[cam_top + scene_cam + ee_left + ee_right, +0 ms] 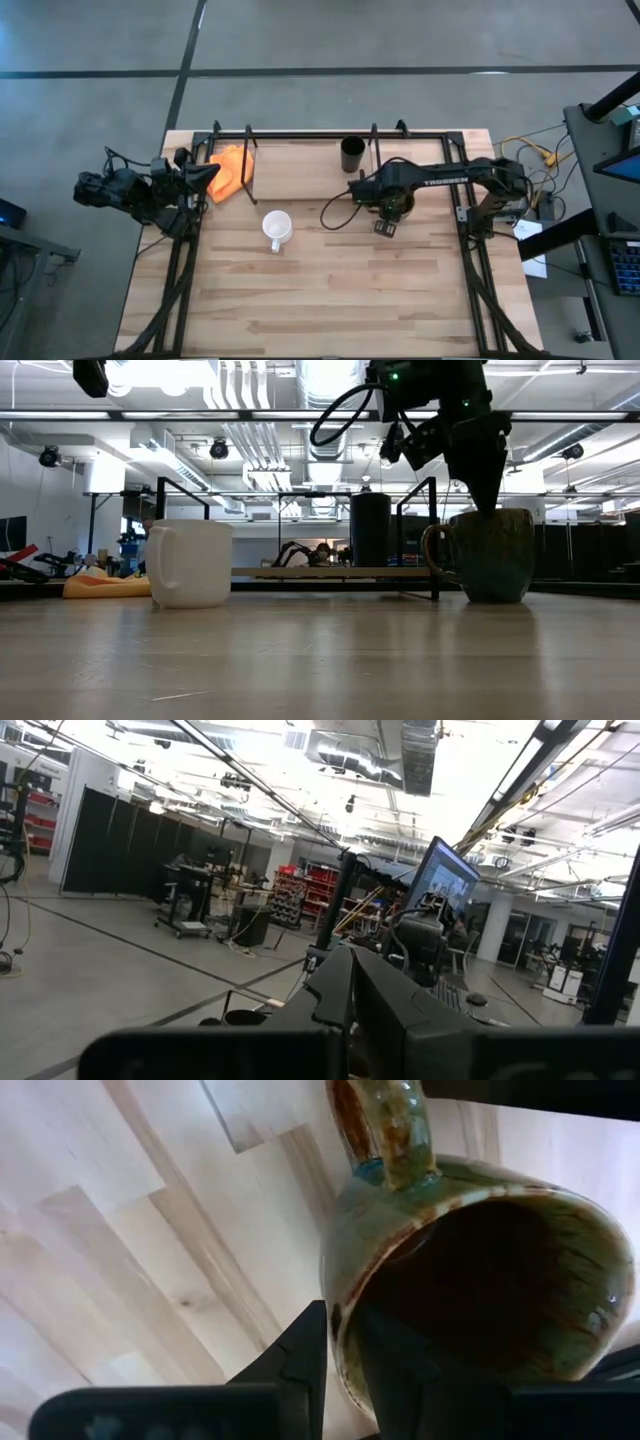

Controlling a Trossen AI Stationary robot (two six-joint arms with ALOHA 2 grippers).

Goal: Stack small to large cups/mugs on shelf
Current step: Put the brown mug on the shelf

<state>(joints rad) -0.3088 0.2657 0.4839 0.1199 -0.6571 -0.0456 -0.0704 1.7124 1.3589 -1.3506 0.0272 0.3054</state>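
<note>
The brown glazed mug (490, 555) stands upright on the tabletop, its handle (385, 1130) toward the table's left. My right gripper (487, 500) comes down on its rim and is shut on it. The white mug (277, 228) stands on the tabletop left of centre. The small black cup (352, 155) stands on the shelf (300, 165) at the table's far side. My left gripper (205, 173) waits shut and empty at the table's left edge, beside the orange cloth (232, 170). My right gripper pinches the brown mug's wall at the rim (345, 1342), about a quarter turn round from the handle. One finger (400, 1370) is inside the mug and one (305, 1350) outside. The fingers come from above, pointing down. The mug stands upright with its base on the table.
The shelf's thin black rods (433, 535) rise at the far side of the table. The orange cloth lies at the shelf's left end. A black cable (335, 210) loops beside my right arm. The near half of the plank tabletop (330, 300) is bare wood.
</note>
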